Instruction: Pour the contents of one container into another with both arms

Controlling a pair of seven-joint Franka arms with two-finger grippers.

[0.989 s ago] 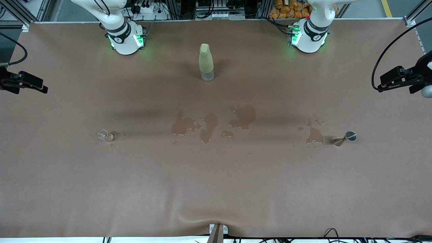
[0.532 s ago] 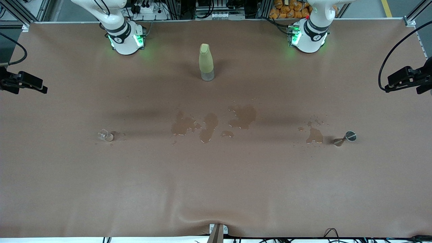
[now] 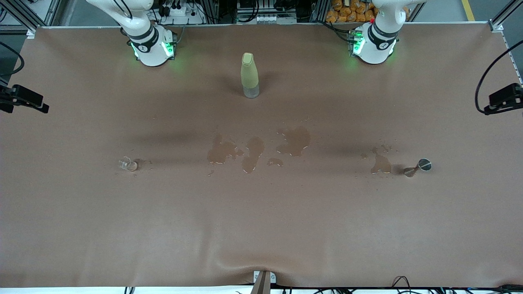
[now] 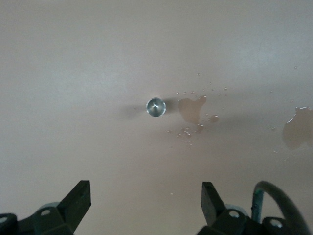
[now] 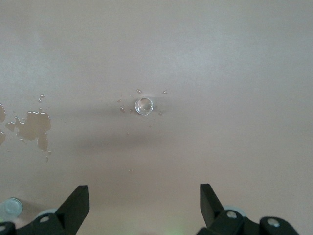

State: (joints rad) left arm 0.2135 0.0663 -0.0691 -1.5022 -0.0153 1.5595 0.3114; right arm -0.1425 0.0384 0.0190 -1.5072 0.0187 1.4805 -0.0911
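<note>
Since both arms hang high with nothing picked up, I judge the pouring has not begun. My right pincer is spread wide over the small clear glass, which sits at mid-height of the front frame toward the right arm's end, ringed by droplets. At upper centre the pale green bottle stands capped and upright, well apart. Below it, puddles darken the surface. Toward the left arm's end, the shiny metal cup stands beside another wet patch, and the left pincer, equally spread, hangs over it, so each arm looks lined up on its own container
</note>
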